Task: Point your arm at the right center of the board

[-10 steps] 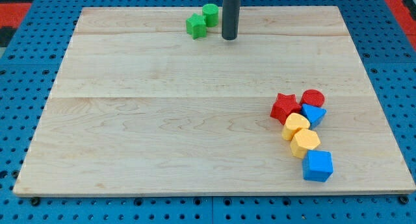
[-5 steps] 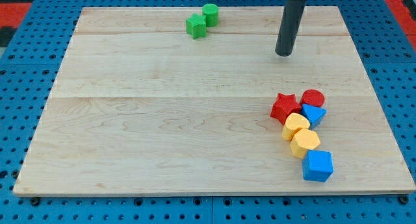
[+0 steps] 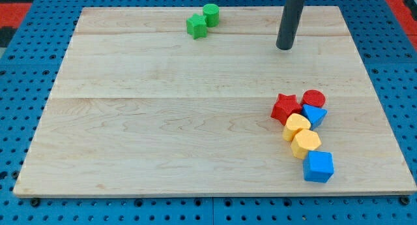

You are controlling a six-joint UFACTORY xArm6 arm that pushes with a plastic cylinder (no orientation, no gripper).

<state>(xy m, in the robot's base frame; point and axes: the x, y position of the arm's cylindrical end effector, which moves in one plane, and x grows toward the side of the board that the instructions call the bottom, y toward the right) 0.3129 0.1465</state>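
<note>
Roughly halfway: my tip (image 3: 284, 48) is sitting bare, touching no block, toward the board's (image 3: 163, 120) top right, well above the red star (image 3: 285, 107) cluster; right-center target is lying further right and down

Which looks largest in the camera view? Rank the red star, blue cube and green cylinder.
1. Red star and blue cube: too alike to rank, and the cube seems nearer the camera.
2. Green cylinder: smallest, though seemingly farthest away.
</note>
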